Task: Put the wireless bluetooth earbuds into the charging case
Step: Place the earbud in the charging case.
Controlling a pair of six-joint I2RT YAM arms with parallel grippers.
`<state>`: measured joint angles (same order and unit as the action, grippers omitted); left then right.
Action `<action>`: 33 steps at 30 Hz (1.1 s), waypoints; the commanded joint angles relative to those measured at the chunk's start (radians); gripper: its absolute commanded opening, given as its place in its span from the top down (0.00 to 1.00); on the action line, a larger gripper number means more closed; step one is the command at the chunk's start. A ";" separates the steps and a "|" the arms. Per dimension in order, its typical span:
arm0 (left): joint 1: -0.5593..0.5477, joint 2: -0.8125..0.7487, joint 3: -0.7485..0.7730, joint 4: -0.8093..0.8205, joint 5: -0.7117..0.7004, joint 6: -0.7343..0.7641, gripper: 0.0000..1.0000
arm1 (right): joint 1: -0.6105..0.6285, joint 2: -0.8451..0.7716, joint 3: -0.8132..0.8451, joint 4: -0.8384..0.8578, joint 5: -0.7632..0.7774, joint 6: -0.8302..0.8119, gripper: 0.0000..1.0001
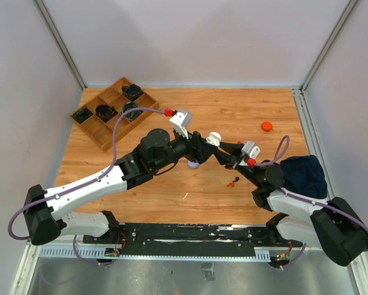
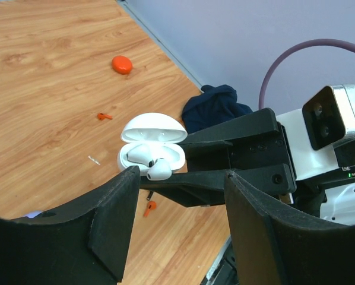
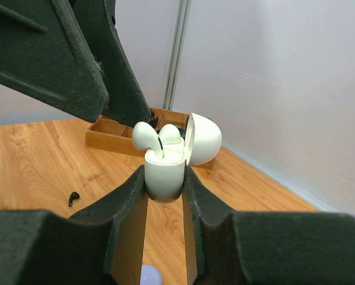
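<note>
Two white earbuds [image 3: 145, 135] poke up out of the open white case [image 3: 164, 175], its lid [image 3: 204, 139] tipped right back! One bud sits deep beside the lid. The other leans out, tilted, only partly in its slot. Right gripper [image 3: 164, 181] is clamped tight on the case body, holding it up over the middle of the table [image 1: 233, 110]. Left gripper [image 2: 180, 178] hovers right at the case, jaws well apart, gripping nothing, with one fingertip [image 2: 130, 175] just beside the tilted bud. Down on the wood lie two black earbuds [image 3: 73, 197], two orange buds [image 2: 104, 116], an orange case [image 1: 267, 126], a purple case [image 1: 194, 164] under the arms, a dark blue cloth [image 1: 304, 175] and a tray [image 1: 88, 131] of black cables [image 1: 133, 91].
</note>
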<state>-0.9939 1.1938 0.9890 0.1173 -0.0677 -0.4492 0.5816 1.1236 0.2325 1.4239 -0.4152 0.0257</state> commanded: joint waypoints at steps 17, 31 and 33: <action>0.006 0.039 0.064 0.007 0.148 -0.008 0.39 | 0.000 -0.011 0.002 0.041 0.006 0.005 0.99; 0.019 0.047 0.100 -0.017 0.122 0.010 0.39 | -0.001 -0.013 0.004 0.027 -0.004 0.005 0.99; 0.042 0.028 0.091 -0.028 0.128 0.012 0.38 | -0.002 -0.011 0.004 0.023 -0.012 0.008 0.99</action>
<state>-0.9840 1.2594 1.0519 0.1085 0.0650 -0.4519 0.5816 1.1236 0.2325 1.4235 -0.4152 0.0257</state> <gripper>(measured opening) 0.613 0.267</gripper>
